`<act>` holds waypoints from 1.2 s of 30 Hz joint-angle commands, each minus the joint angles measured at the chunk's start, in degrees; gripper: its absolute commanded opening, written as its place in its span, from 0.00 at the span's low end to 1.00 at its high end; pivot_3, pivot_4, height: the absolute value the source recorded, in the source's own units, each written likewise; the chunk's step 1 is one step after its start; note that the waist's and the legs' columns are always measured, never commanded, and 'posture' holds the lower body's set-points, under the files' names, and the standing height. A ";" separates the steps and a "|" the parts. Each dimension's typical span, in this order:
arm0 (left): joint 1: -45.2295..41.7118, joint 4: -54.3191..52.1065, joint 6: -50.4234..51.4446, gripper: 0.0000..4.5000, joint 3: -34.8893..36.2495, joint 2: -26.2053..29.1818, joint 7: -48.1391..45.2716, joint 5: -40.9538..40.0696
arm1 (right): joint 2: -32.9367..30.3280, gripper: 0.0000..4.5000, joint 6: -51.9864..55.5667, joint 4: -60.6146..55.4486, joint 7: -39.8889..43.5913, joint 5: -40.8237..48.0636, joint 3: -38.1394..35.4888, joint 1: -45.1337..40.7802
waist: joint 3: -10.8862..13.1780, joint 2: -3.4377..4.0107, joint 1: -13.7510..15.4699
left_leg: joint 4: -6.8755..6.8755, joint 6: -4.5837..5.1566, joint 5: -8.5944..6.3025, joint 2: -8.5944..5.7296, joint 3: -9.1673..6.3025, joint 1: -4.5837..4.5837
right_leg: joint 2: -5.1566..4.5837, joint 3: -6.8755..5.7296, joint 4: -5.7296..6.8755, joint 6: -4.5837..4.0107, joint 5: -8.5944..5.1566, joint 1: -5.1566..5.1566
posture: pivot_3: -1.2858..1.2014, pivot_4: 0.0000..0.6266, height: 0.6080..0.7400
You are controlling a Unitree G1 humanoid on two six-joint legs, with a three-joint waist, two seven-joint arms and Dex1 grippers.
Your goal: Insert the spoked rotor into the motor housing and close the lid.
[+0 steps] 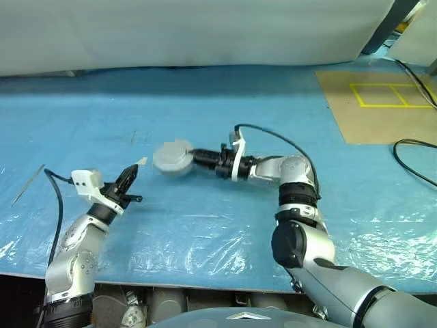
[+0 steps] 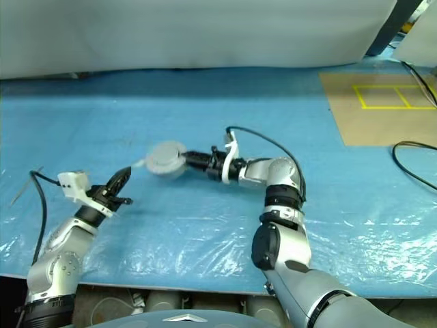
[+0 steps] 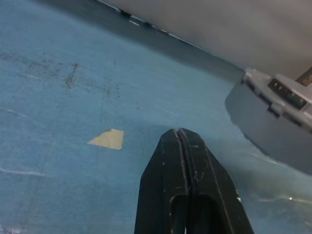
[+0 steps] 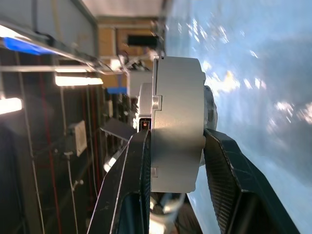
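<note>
Centre of the head view: the right gripper (image 1: 190, 158) reached in from the right, pointing toward frame left, its two black fingers (image 4: 229, 180) clamped on the motor housing (image 1: 173, 158). The housing sat just left of centre, over the blue plastic-covered table (image 1: 225, 102); it was held up clear of the sheet. In the right wrist view the fingers pressed both flat sides of the grey round body (image 4: 176, 124), one on each face. The lid (image 1: 171, 152) looked closed down on the housing, plain grey face up; the seam betw. the two wasn't clear enough to say more. The spoked rotor couldn't be made out.

Lower left of the head view: the left gripper (image 1: 131, 176) was clenched tight w/ nothing in it, fingertips together & pointing toward the housing but well apart from it. The left wrist view showed the two black fingers (image 3: 187, 190) pressed flat against each other, w/ the grey housing (image 3: 273, 126) at frame right.

A small pale tape scrap (image 1: 142, 161) lay on the sheet betw. the left gripper tip and the housing. Upper right: a brown board (image 1: 372, 113) w/ yellow line marks (image 1: 392, 96). A black cable (image 1: 413, 167) curled at the right edge.
</note>
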 commanded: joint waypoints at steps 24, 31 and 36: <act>-8.49 -6.92 9.28 0.99 -1.25 -10.69 16.18 -27.45 | 2.71 0.27 -9.79 -0.52 -0.90 14.13 5.90 -2.25 | 0.03 -0.05 0.91 | 0.48 -0.01 0.00 0.01 -0.04 -0.21 | 0.04 -0.02 0.08 0.24 0.14 0.02 | 0.52 0.24 1.00; -9.77 -5.81 9.57 0.99 -1.22 -11.55 18.16 -30.82 | 2.48 0.27 -7.28 -2.17 0.79 16.08 8.81 -0.82 | 0.03 -0.06 0.94 | 0.62 -0.01 0.00 -0.01 -0.10 -0.31 | 0.03 -0.02 0.08 0.32 0.19 0.03 | 0.52 0.24 1.00; -11.04 -4.78 8.38 0.99 -0.88 -12.69 19.25 -31.75 | 2.48 0.27 -6.40 -3.51 1.38 17.05 10.35 -0.03 | 0.03 -0.07 1.01 | 0.64 -0.01 0.00 -0.03 -0.15 -0.35 | 0.03 -0.02 0.07 0.35 0.21 0.03 | 0.52 0.24 1.00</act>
